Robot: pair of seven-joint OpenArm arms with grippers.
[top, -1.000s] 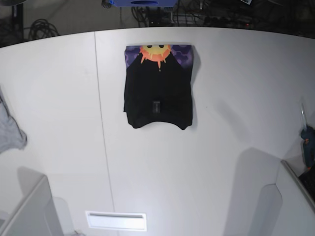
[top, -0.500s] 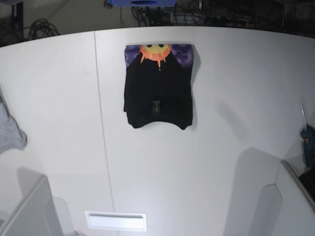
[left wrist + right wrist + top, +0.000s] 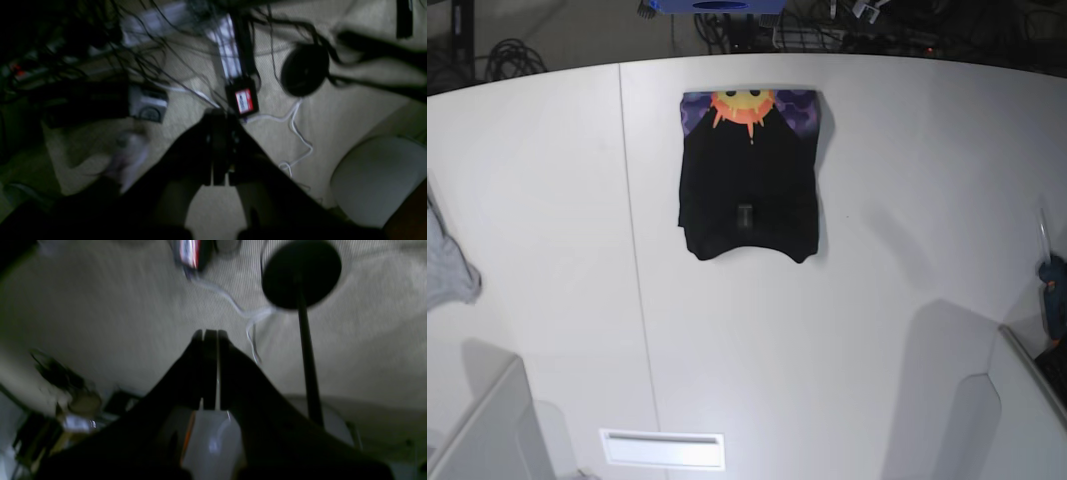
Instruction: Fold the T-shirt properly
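The T-shirt [image 3: 748,180] lies folded on the far side of the white table [image 3: 847,330], its sun print at the far edge; the left gripper [image 3: 219,115] is closed tight, holding nothing; the right gripper [image 3: 210,335] is closed too, empty, above the floor.

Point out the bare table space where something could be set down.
Bare table lies all along the near side below the T-shirt, and to its right. Left, it is free up to the grey cloth at the edge. Only the far middle is taken.
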